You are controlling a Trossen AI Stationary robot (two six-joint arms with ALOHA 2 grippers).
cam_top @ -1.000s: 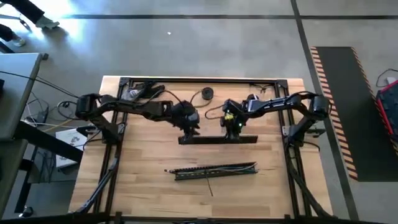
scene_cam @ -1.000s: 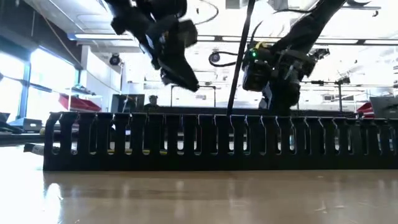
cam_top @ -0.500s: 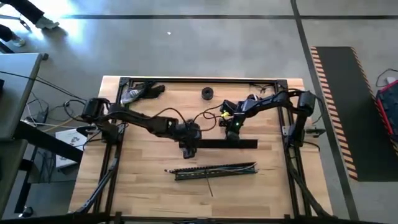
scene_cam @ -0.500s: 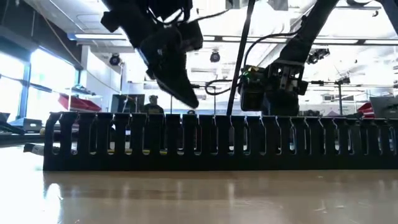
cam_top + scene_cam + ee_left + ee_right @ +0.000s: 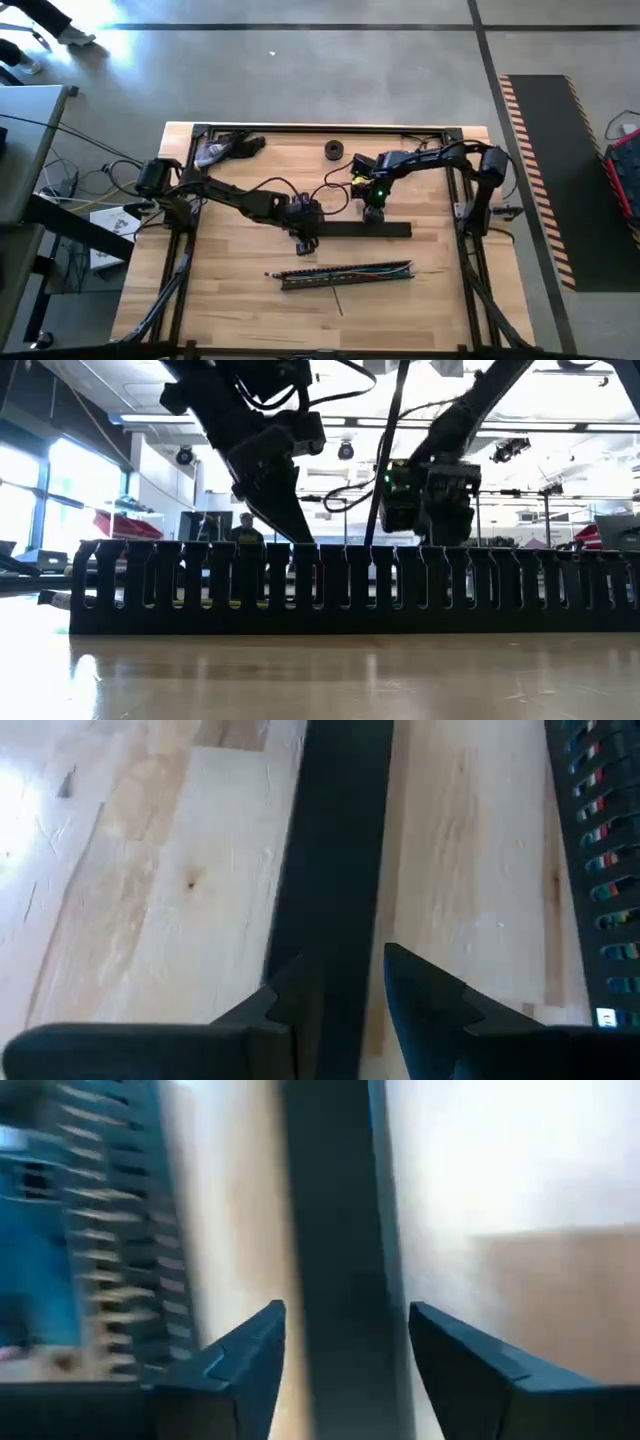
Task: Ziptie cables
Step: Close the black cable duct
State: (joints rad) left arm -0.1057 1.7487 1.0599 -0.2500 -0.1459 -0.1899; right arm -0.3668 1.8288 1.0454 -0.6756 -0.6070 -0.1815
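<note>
The cables [image 5: 350,268] lie in the long black slotted channel [image 5: 347,275] near the table's middle; their coloured strands show through the slots [image 5: 598,850]. Beyond the channel a flat black strip [image 5: 395,230] lies on the wood. My left gripper [image 5: 305,240] is over the strip's left end, fingers [image 5: 300,1005] apart by a narrow gap. My right gripper [image 5: 372,212] is over the strip's right half, open wide, one finger [image 5: 250,1355] on each side of the strip [image 5: 335,1230]. The low view shows both grippers dipping behind the channel [image 5: 350,585]. My left gripper points down at the strip's left end [image 5: 335,920]; wood and strip show through the gap between its fingers, and I cannot tell whether they touch the strip. My right gripper's fingers stand beside the strip's two long edges; I cannot tell whether they touch it.
A thin dark straight line [image 5: 338,298] lies just nearer than the channel. A small round black object [image 5: 333,150] and a grey-black tool [image 5: 225,148] sit near the far edge. A black frame [image 5: 325,128] borders the table. Bare wood lies to the left and right of the channel.
My left gripper has come down and toward the near edge, onto the strip's left end. My right gripper has come down over the strip's right half. The channel with the cables has stayed where it was.
</note>
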